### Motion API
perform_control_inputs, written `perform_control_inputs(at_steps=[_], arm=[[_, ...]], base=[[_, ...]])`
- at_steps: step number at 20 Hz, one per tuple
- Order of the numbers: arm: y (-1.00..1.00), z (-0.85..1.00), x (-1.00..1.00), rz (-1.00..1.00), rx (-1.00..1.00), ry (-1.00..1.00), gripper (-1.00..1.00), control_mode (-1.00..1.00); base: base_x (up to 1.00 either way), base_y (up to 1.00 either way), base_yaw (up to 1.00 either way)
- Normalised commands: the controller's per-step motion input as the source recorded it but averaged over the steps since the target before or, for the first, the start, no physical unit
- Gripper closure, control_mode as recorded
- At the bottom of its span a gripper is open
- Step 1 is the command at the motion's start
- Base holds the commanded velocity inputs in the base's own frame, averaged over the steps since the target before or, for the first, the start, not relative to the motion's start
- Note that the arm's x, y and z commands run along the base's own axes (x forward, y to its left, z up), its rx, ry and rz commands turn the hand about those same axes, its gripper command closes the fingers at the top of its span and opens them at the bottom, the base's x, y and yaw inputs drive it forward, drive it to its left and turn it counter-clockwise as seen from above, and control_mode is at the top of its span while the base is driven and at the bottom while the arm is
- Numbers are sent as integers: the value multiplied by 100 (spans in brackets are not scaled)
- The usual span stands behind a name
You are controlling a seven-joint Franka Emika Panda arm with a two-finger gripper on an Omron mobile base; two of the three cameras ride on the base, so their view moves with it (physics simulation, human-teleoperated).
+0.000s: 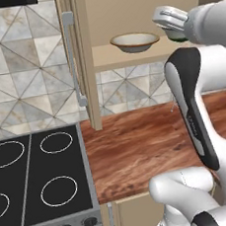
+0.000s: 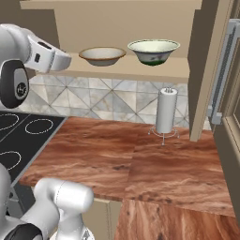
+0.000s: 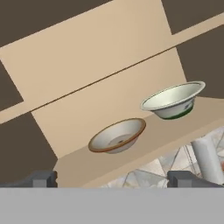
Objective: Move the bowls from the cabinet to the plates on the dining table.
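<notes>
The cabinet (image 2: 117,71) stands open, and both bowls sit on its shelf (image 1: 123,58). The wide cream bowl (image 2: 102,55) with a tan rim is on the left, also seen as cream bowl (image 1: 134,41) and cream bowl (image 3: 117,135). To its right sits the deeper pale green-white bowl (image 2: 153,50), shown again as green-white bowl (image 3: 173,100). My gripper (image 3: 113,179) is open and holds nothing. It hangs in front of the shelf and a little above it, facing the cream bowl and apart from it. The plates and the dining table are out of view.
A wood counter (image 2: 117,154) runs under the cabinet, with a black stove (image 1: 38,178) at its left. A paper towel roll (image 2: 166,112) stands at the back right of the counter. Open cabinet doors (image 1: 82,64) with silver handles flank the shelf.
</notes>
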Motion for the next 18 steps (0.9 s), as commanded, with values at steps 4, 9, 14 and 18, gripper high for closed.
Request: perform_control_inputs(at_steps=[4,9,14,18], arm=[[-31,-7,-21,-1,14,-2,-100,-100],[-34,-11,-19,1,18,-2,-100,-100],[-15,-23,-2,3,17,-1,-100,-100],[0,-9,0,-9,15,0,-100,-100]], base=[[0,0,0],[0,0,0],[0,0,0],[0,0,0]])
